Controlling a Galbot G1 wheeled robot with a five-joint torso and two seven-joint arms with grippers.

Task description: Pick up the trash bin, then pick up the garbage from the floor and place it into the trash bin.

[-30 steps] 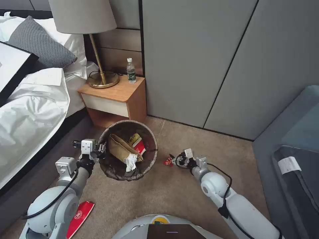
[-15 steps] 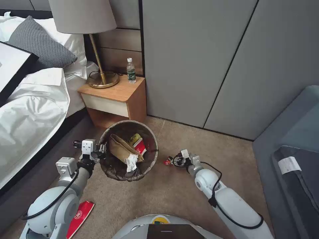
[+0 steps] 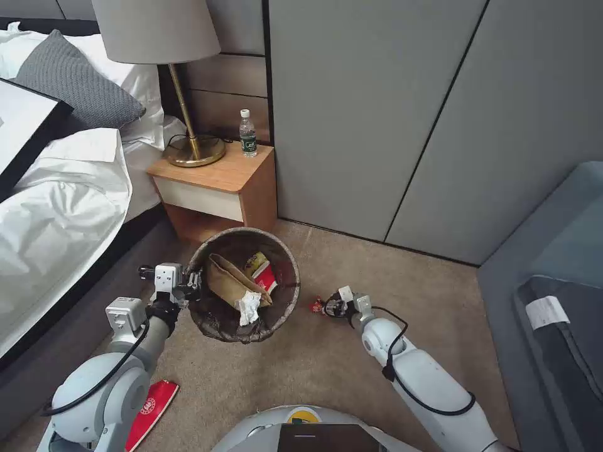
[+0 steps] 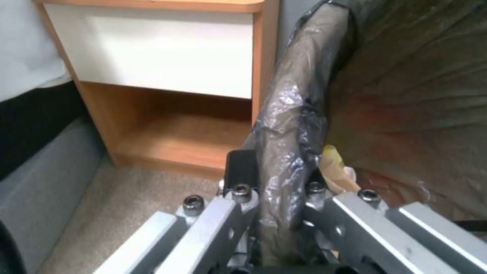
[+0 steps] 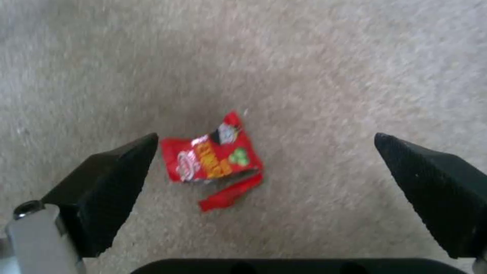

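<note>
Trash bin point(image 3: 244, 285) sits at centre-left of the head view, held off the carpet point(image 3: 326, 364) by the left gripper point(image 3: 188, 290), whose jaws clamp its bag-lined rim. Inside lie a brown paper bag point(image 3: 229, 282), a white tissue point(image 3: 249, 307) and a red packet point(image 3: 266, 275). Just right of the bin, the right gripper point(image 3: 326, 306) hangs low over a small red wrapper point(image 3: 316, 306) on the carpet. A nightstand point(image 3: 217, 185) stands above the bin in the frame.

Left wrist view: the left gripper point(image 4: 276, 213) pinches the bin's rim point(image 4: 289, 152).

Right wrist view: the right gripper point(image 5: 264, 167) has its jaws spread wide, the red wrapper point(image 5: 213, 160) lying between them on the carpet, nearer the left-hand fingertip point(image 5: 127, 167).
</note>
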